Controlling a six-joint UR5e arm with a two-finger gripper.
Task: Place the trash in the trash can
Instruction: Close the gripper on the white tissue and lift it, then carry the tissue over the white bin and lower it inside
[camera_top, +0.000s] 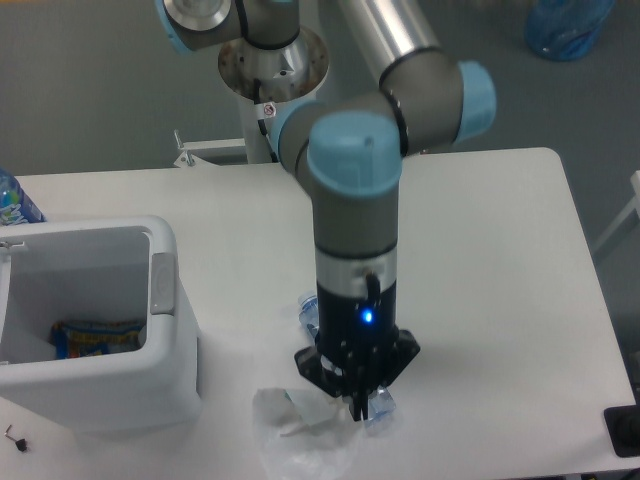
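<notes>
The pick-up step is in hand: over the white desk, the gripper is at the right edge of the crumpled white paper sheet, right of the boxy white plastic trash can. Whether it grips anything I cannot tell. The crushed clear plastic bottle is mostly hidden behind the arm. Next comes carrying toward the can.

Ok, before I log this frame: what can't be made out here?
- Jaws of the gripper: mostly hidden behind the wrist flange; only the closed tips show.
- Crushed bottle: mostly behind the arm; only bits show at the wrist's left and below.
- Trash can: left side cut by the frame edge.
- Wrapper inside: print too small to read.
</notes>
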